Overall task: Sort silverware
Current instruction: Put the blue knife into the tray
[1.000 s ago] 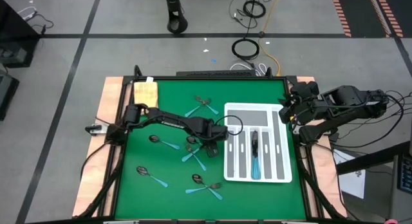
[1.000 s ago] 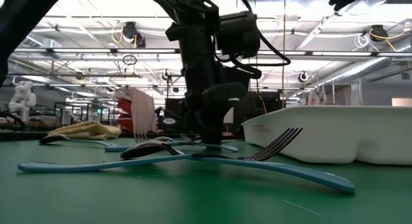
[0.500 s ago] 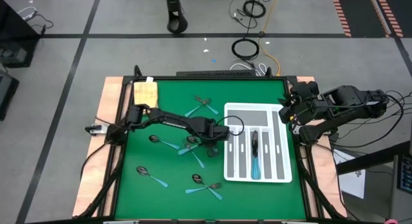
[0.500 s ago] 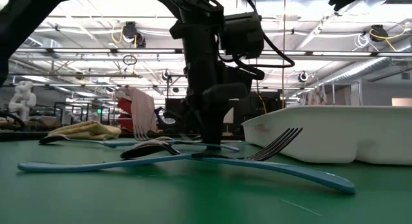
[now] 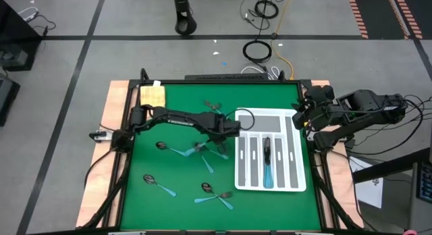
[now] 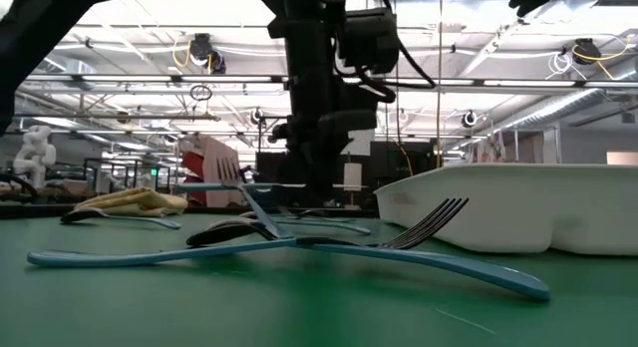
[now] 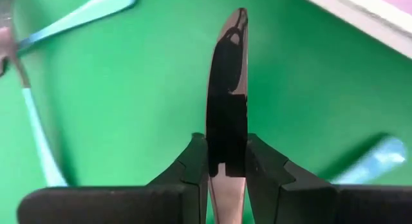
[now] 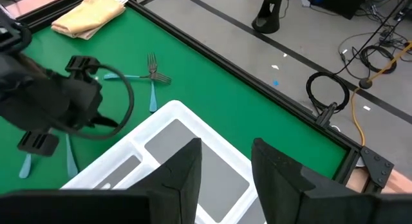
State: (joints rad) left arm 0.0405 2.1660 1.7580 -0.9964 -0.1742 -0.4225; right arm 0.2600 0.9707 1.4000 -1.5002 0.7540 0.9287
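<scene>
The table (image 5: 270, 93) with its green mat carries the white divided tray (image 5: 291, 184) at its 3 o'clock side, and one piece, dark-headed and teal-handled, already lies in one of the tray's middle slots. The left arm has risen since half a second ago: its left end effector (image 7: 226, 161), which was down among the crossed pieces near the table's centre, now hangs above the mat just off the tray's 9 o'clock edge, clamped on a knife (image 7: 226, 114) whose silvery blade stands between the fingers. In the low view its teal handle juts out level, clear of the mat. The pick looks done, and carrying the knife over to a tray slot seems the step in hand.

The right end effector (image 8: 224, 161) waits off the table's 3 o'clock edge, fingers apart and empty.

The remaining silverware (image 5: 159, 186) lies scattered from 12 to 6 o'clock on the mat; the yellow cloth (image 5: 152, 95) sits at 11 o'clock.

The arm partly hides the knife in the high view. The wrist view cuts off its handle. Which tray slot holds which kind cannot be made out.
</scene>
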